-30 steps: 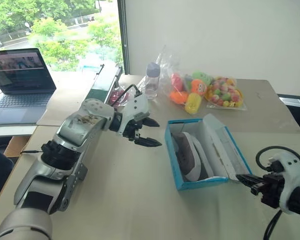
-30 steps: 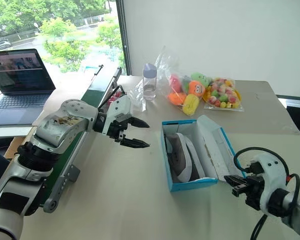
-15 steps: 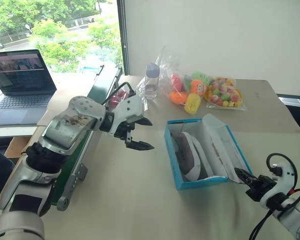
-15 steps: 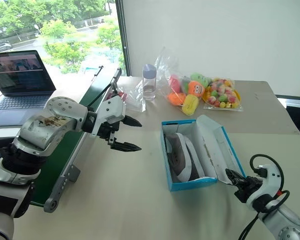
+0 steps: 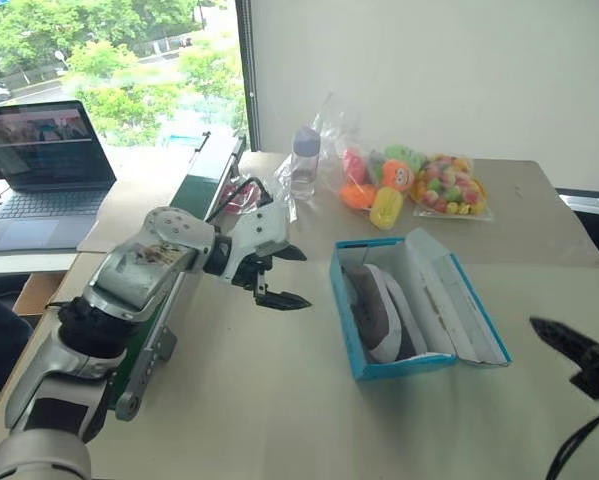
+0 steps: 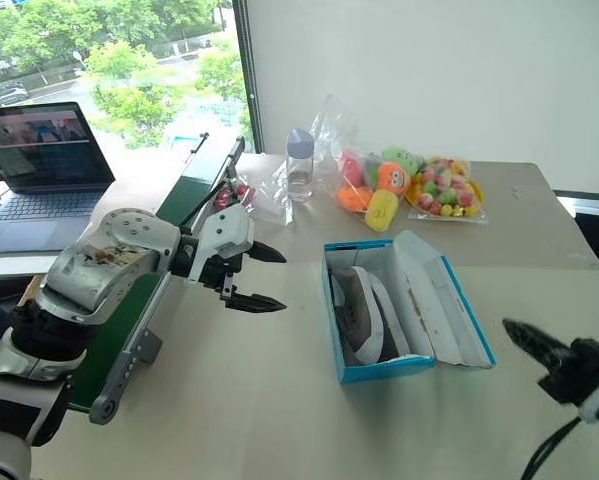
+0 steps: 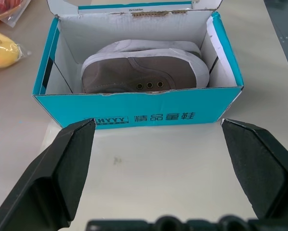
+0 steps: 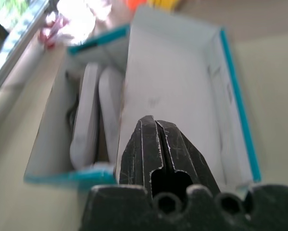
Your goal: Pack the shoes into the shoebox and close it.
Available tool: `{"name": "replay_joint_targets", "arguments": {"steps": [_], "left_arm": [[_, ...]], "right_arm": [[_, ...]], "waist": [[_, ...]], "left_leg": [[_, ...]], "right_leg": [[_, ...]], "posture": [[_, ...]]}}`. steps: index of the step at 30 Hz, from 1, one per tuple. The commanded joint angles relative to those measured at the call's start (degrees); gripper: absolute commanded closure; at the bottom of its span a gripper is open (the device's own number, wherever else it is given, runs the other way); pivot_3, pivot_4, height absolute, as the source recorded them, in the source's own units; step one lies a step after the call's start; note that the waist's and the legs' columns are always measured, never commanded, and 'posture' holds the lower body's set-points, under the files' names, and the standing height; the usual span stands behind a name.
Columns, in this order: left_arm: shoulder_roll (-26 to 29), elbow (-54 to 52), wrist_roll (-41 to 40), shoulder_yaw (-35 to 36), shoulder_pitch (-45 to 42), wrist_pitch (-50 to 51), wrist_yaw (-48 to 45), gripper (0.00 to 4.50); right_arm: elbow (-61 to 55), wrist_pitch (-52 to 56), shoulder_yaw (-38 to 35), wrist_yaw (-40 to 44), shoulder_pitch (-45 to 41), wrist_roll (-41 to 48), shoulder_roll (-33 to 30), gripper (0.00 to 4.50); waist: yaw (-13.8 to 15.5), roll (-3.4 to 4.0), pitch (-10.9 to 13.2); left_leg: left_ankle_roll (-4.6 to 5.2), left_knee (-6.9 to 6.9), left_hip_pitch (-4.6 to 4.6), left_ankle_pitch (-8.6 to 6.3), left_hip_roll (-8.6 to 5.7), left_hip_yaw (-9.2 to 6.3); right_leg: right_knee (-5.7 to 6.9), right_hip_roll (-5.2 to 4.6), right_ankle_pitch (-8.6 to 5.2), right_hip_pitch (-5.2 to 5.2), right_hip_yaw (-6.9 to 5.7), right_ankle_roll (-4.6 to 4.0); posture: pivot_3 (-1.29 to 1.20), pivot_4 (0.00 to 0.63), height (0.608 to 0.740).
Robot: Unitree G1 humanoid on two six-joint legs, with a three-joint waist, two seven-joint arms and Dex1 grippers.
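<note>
The shoes [image 5: 377, 312] lie on their sides in the shoebox [image 5: 391, 366], which sits on the desk [image 5: 279, 400] with its lid [image 5: 457, 300] folded out flat toward the robot's right. So the packing looks done and the closing remains.

To close it well, the right gripper [image 6: 539, 350] should get under the lid's free long edge, lift it and swing it over about the hinge, then press down until the front flap tucks outside the box wall. The left gripper [image 5: 279, 275] could steady the near blue wall so the box does not slide. A push from too far out may just shove the whole box along the desk.

The left fingers [image 7: 67, 168] stand wide apart, holding nothing, aimed at the box's long blue side from a little way off and not touching it. The right fingers [image 8: 158, 144] are pressed together, empty, pointing toward the lid's white inside; they hang off the box's right corner, apart from it.
</note>
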Motion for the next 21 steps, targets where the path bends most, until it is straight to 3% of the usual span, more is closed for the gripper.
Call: {"name": "replay_joint_targets", "arguments": {"steps": [1, 5, 10, 15, 21], "left_arm": [[-0.12, -0.34, 0.56, 0.62, 0.23, -1.37, -0.12, 0.03], [-0.76, -0.25, 1.13, 0.31, 0.46, -1.42, 0.20, 0.03], [0.47, -1.11, 2.42, 0.13, 1.24, -0.93, 0.33, 0.03], [1.20, -1.81, 2.78, 0.68, 1.51, -0.26, 0.44, 0.03], [2.55, -2.70, 2.92, 0.93, 1.87, -0.09, 0.42, 0.03]], "right_arm": [[-2.62, -0.05, -4.56, 9.96, 8.82, -4.37, -3.27, 4.50], [-0.76, -0.13, -4.28, 13.65, 11.74, -6.63, -5.35, 4.50], [0.47, -4.45, 14.30, 10.80, 6.29, -16.43, -3.66, 4.50], [6.07, -9.17, 24.28, 8.66, -0.54, -23.51, 0.80, 4.50], [17.25, -16.07, 26.41, 6.72, -8.89, -28.58, 6.85, 4.50]], "waist": [[-0.10, 0.01, -0.02], [-0.57, -0.04, -0.05], [-0.64, -0.15, -0.10], [-0.58, 0.09, -0.14], [-0.30, 0.02, -0.13]], "left_leg": [[0.01, 0.01, 0.02, 0.00, -0.01, 0.00], [0.02, 0.11, 0.10, -0.05, -0.01, 0.10], [-0.44, 0.15, 0.13, -0.29, 0.03, 0.07], [-0.33, 0.10, 0.02, -0.23, -0.10, 0.07], [0.06, 0.12, -0.05, -0.04, -0.08, 0.04]], "right_leg": [[-0.01, -0.01, 0.00, 0.02, 0.04, 0.01], [-0.03, -0.03, 0.00, 0.09, 0.24, 0.04], [-0.03, 0.03, 0.00, 0.09, 0.20, 0.04], [0.04, -0.03, 0.00, -0.04, 0.27, 0.04], [0.01, 0.02, -0.01, -0.05, 0.23, 0.05]], "posture": [[0.00, 0.150, 0.740], [0.00, 0.150, 0.740], [0.00, 0.150, 0.740], [0.00, 0.150, 0.740], [0.00, 0.150, 0.740]]}}
